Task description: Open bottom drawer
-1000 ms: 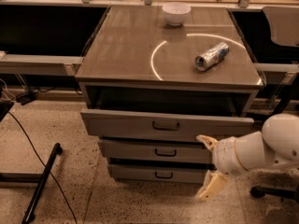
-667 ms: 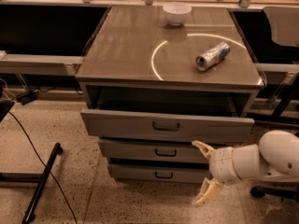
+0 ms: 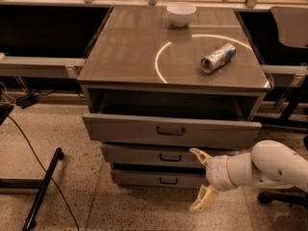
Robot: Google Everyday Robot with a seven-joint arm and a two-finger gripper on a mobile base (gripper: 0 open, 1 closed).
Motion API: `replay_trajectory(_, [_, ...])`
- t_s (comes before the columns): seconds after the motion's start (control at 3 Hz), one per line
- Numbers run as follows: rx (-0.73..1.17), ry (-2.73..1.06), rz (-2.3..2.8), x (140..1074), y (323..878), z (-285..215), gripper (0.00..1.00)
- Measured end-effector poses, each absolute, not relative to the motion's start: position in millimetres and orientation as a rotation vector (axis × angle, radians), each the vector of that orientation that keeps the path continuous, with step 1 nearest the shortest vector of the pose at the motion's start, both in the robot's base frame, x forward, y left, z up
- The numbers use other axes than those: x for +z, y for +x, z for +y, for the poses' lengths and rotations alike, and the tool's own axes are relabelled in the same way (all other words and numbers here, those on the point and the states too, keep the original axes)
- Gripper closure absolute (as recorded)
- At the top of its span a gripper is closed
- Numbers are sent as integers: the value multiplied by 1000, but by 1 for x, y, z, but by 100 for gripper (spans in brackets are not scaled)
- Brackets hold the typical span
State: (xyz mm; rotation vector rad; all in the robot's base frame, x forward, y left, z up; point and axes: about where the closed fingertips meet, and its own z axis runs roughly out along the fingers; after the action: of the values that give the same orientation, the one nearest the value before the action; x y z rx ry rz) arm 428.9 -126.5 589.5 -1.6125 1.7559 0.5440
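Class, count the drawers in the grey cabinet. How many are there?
3, stacked: the top drawer widest, the middle drawer beneath it, the bottom drawer lowest. The open gripper sits at the lower two drawers' right end.

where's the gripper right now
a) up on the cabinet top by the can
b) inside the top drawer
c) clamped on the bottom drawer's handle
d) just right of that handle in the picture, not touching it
D: the gripper, fingers spread open, hangs in front of the bottom drawer, with a visible gap to its handle.
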Motion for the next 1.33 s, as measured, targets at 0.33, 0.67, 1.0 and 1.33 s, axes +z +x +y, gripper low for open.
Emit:
replay_trajectory(0.33, [499,-1586,1667,544,452,-123,0])
replay_trajectory(0.67, [436,-1676,1580,501,456,-126,0])
replay_trajectory(1.0, [434,-1764,1556,471,458,-134,0])
replay_trajectory(1.33, [436,-1776,1557,466,457,-135,0])
